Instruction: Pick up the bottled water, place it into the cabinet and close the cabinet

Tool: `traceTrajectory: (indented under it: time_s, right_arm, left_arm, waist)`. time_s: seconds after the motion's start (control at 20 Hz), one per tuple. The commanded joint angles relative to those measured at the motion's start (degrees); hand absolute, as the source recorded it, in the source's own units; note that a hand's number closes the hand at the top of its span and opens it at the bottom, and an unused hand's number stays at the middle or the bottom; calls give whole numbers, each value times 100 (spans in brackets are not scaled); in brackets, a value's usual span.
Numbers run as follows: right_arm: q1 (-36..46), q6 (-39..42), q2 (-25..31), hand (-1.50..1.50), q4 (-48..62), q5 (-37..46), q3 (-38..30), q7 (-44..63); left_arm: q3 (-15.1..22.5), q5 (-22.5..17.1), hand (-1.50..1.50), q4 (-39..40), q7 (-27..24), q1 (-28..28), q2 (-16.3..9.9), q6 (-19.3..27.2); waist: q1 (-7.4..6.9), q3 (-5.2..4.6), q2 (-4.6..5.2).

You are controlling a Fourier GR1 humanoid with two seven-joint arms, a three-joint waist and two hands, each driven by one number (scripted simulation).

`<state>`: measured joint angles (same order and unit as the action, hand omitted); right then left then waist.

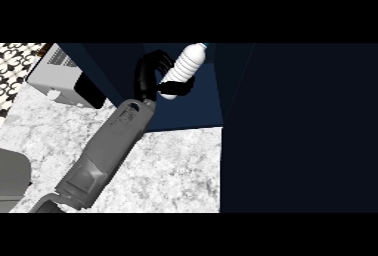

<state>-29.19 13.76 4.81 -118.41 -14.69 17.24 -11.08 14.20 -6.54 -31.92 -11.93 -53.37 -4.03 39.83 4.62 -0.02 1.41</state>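
Cabinet (193, 107) interior dark blue, open | bottled water (184, 67) tilted inside | hand (151, 75) fingers curled round bottle | marbled counter (173, 165) below

bottled water (182, 70) base hidden by robot hand (151, 75), toaster (63, 75) partly cut off

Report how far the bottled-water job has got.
Done: the bottled water is off the counter, with the hand curled round its lower end. In hand: the hand holds the bottle tilted, inside the dark blue cabinet. Left: setting it down inside, letting go, and closing the cabinet.
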Motion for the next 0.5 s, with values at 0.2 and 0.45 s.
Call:
traceTrajectory:
  time_s: [0.2, 0.45]
  right_arm:
    - [87, 12, 16, -150, -17, -225, -88, 137]
    - [-170, 19, -25, -150, 92, 180, 128, -278]
  left_arm:
    - [-449, 88, -150, 1433, -624, -637, -152, 12]
    - [-640, 32, -150, 1766, -913, -659, -51, 31]
  waist:
    - [-12, -5, 40]
    - [18, -5, 20]
